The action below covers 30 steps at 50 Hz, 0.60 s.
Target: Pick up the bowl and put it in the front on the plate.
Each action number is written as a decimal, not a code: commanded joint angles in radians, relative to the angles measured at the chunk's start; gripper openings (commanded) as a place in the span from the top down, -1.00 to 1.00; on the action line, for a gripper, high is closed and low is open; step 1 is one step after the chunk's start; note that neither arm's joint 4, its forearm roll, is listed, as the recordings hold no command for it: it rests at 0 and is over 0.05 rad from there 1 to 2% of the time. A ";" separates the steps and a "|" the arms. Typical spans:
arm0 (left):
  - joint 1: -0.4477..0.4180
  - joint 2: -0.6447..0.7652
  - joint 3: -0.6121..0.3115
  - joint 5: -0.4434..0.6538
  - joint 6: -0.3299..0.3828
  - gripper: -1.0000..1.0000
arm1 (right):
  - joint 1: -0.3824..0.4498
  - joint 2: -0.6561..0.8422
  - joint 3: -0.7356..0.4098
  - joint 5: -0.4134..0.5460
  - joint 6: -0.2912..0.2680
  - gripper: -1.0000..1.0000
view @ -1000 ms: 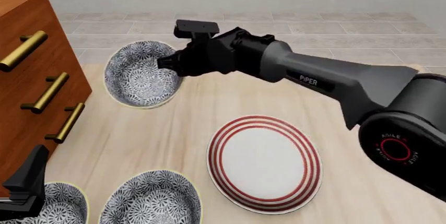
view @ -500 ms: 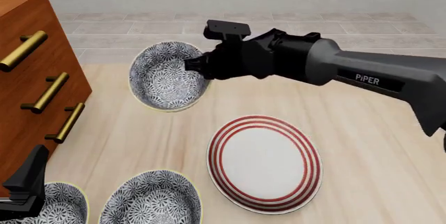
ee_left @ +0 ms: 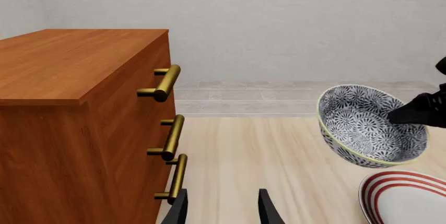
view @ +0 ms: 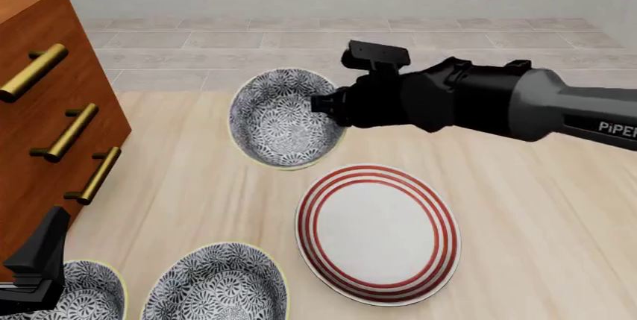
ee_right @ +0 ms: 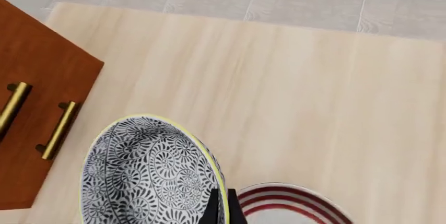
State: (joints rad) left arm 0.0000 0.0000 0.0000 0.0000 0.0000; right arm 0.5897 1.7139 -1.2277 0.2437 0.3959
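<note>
The navy-and-white patterned bowl (view: 283,118) hangs tilted in the air, held by its right rim in my right gripper (view: 329,105), which is shut on it. It is above the table, just beyond and left of the white plate with red rings (view: 377,233). The right wrist view shows the bowl (ee_right: 146,177) with the fingers pinching its rim and the plate's edge (ee_right: 293,203) below. In the left wrist view the bowl (ee_left: 369,127) floats over the plate (ee_left: 408,198). My left gripper (ee_left: 221,208) is open at the front left, holding nothing.
A wooden drawer cabinet (view: 45,104) with brass handles stands at the left. Two more patterned bowls (view: 217,284) (view: 85,294) sit at the table's front left, next to the left gripper (view: 35,260).
My right arm has carried the bowl rightward and toward the front, from the far left of the table to a spot near the plate's far edge. The left arm stayed still.
</note>
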 commanded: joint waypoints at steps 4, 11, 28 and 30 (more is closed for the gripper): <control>0.000 0.000 0.000 0.000 0.000 -1.00 | -0.045 -0.091 0.140 -0.051 0.020 1.00; 0.000 0.000 0.000 0.000 0.000 -1.00 | -0.063 -0.114 0.189 -0.071 0.036 1.00; 0.000 0.000 0.000 0.000 0.000 -1.00 | -0.118 -0.225 0.322 -0.082 0.044 1.00; 0.000 0.000 0.000 0.000 0.000 -1.00 | -0.119 -0.252 0.348 -0.079 0.046 1.00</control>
State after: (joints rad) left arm 0.0000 0.0000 0.0000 0.0000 0.0000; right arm 0.4954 1.5352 -0.9555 0.1712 0.4337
